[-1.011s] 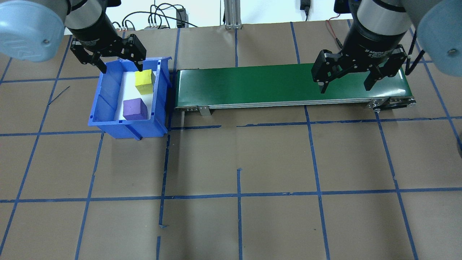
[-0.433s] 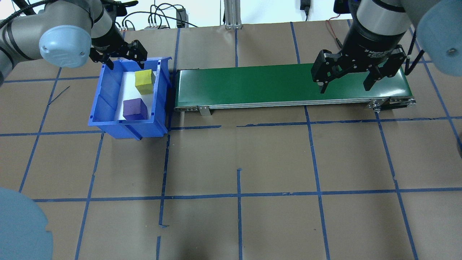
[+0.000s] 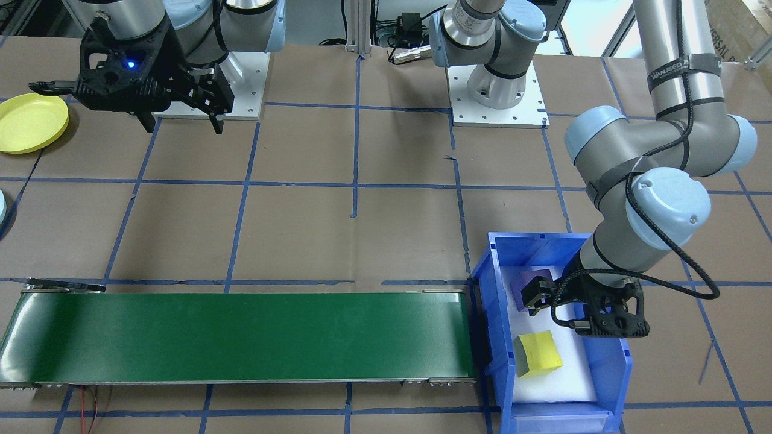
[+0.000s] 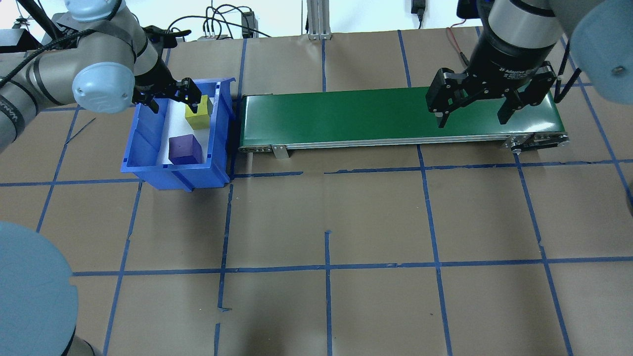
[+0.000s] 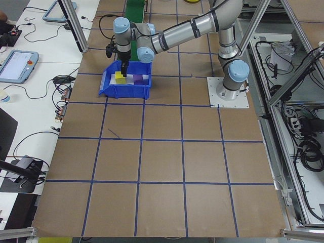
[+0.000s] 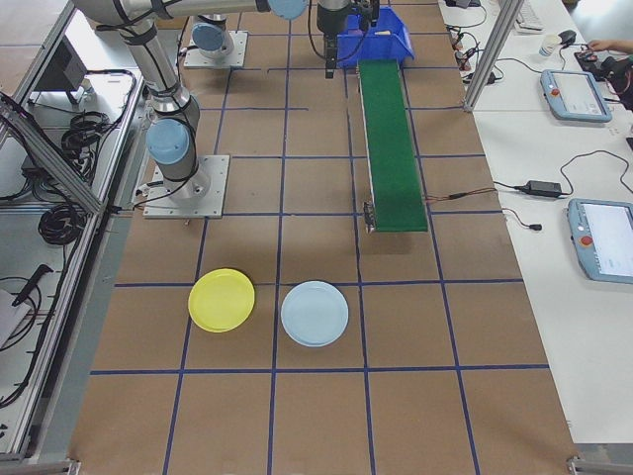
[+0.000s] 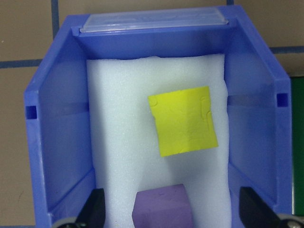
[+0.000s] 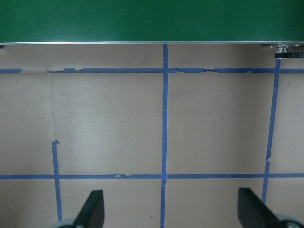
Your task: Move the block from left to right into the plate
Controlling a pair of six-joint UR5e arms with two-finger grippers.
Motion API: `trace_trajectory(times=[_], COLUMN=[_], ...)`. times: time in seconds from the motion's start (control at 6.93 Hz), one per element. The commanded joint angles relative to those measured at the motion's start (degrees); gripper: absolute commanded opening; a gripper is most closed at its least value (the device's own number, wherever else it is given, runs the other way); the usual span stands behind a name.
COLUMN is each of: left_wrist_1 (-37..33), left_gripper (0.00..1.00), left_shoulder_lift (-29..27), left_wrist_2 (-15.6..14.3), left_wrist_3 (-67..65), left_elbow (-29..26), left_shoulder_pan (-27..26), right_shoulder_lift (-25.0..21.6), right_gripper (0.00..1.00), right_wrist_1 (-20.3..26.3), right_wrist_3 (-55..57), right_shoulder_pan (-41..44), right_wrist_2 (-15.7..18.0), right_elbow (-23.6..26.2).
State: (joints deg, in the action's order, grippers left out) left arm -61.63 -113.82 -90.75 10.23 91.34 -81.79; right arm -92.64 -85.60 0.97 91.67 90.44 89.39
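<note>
A yellow block (image 4: 198, 115) (image 3: 538, 354) (image 7: 183, 121) and a purple block (image 4: 184, 148) (image 3: 531, 280) (image 7: 164, 206) lie on white foam in a blue bin (image 4: 143, 143) (image 3: 612, 361) (image 7: 52, 142). My left gripper (image 4: 174, 105) (image 3: 579, 310) (image 7: 173, 209) hangs open over the bin, holding nothing; in the left wrist view the purple block lies between its fingers. My right gripper (image 4: 473, 117) (image 3: 181, 123) (image 8: 172, 209) is open and empty above the bare table in front of the green conveyor (image 4: 346, 116). A yellow plate (image 6: 222, 299) (image 3: 30, 122) and a light blue plate (image 6: 315, 313) rest on the table.
The conveyor (image 3: 241, 337) (image 6: 393, 139) runs from beside the bin toward the robot's right side. Both plates sit beyond its far end. Brown paper with blue tape lines covers the table. Cables and tablets lie off the table edges.
The left arm has swung in and lowered its open gripper from higher up to over the blocks. The right arm has stayed still.
</note>
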Motion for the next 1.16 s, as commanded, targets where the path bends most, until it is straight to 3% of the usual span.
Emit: trace_trajectory(times=[0.0, 0.43, 1.01], left_wrist_1=[2.11, 1.07, 0.98], left_gripper=[1.0, 1.0, 1.0], left_shoulder_lift=[-0.96, -0.88, -0.87], left_wrist_2=[-0.22, -3.02, -2.51], left_wrist_3=[0.05, -0.13, -0.92], left_elbow=[4.27, 4.64, 7.18], left_shoulder_pan=[0.06, 0.49, 0.76], right_shoulder_lift=[0.0, 0.0, 0.0], right_gripper=[1.0, 1.0, 1.0], right_wrist_1=[0.0, 0.0, 0.0], right_wrist_3=[0.0, 0.0, 0.0], right_shoulder_pan=[0.0, 0.0, 0.0], right_wrist_2=[0.0, 0.0, 0.17], right_elbow=[0.0, 0.0, 0.0])
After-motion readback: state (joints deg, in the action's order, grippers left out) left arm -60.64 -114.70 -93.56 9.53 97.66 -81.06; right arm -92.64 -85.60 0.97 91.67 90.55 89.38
